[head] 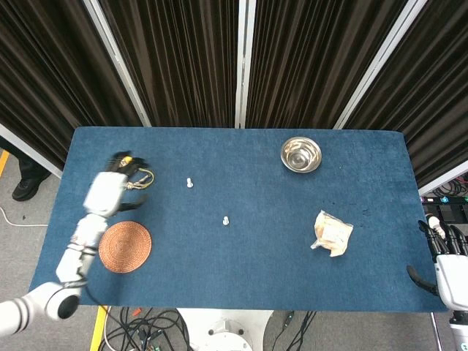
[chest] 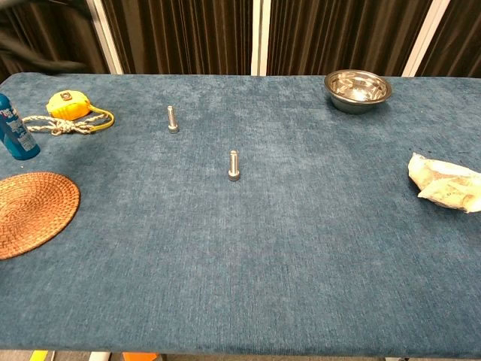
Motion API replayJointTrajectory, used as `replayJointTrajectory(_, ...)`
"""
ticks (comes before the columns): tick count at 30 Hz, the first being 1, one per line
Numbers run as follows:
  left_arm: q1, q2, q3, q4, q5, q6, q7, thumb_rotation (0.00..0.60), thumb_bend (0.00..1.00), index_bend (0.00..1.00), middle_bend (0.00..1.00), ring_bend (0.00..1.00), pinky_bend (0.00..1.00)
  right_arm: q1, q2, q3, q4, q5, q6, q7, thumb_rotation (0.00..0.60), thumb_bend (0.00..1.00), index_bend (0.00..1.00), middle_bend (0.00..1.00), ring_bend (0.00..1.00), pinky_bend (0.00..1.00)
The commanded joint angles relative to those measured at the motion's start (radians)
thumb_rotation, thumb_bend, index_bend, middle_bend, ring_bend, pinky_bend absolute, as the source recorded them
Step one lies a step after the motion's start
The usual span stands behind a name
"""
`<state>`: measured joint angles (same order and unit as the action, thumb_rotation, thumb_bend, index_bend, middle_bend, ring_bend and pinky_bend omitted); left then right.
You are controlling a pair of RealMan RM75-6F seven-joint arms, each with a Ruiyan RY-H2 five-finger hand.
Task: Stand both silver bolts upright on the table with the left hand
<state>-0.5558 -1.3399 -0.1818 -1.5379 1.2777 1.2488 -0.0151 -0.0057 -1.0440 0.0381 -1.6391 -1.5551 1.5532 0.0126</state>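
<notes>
Two silver bolts stand upright on their heads on the blue table. One bolt (head: pixel 189 183) (chest: pixel 172 119) is further back and to the left. The other bolt (head: pixel 226 219) (chest: pixel 234 165) stands near the table's middle. My left hand (head: pixel 111 189) is blurred by motion, raised over the table's left edge well away from both bolts, and it holds nothing. The chest view shows only a dark smear of it at the top left. My right hand (head: pixel 442 257) hangs off the table's right front corner, fingers apart and empty.
A steel bowl (head: pixel 300 154) (chest: pixel 358 87) sits at the back right and a crinkled food packet (head: pixel 333 233) (chest: pixel 445 183) at the right. On the left are a woven coaster (head: pixel 125 246) (chest: pixel 30 213), a blue bottle (chest: pixel 13 126) and a yellow tape measure (chest: pixel 68 104) with cord.
</notes>
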Motion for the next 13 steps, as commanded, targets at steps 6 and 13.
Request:
replayJointTrajectory(6, 0.251, 0.113, 0.112, -0.022, 0.041, 0.251, -0.001, 0.6, 0.25, 0.26, 0.18, 0.02, 0.01, 0.022, -0.015, -0.002, 0.057, -0.01, -0.029, 0.092, 0.6, 0.18, 0.08, 0.15, 0.0, 0.01)
replayJointTrajectory(13, 0.377, 0.119, 0.181, -0.05, 0.088, 0.36, 0.035, 0.6, 0.23, 0.26, 0.18, 0.02, 0.01, 0.036, -0.035, -0.01, 0.092, -0.04, -0.035, 0.141, 0.6, 0.18, 0.08, 0.14, 0.0, 0.01)
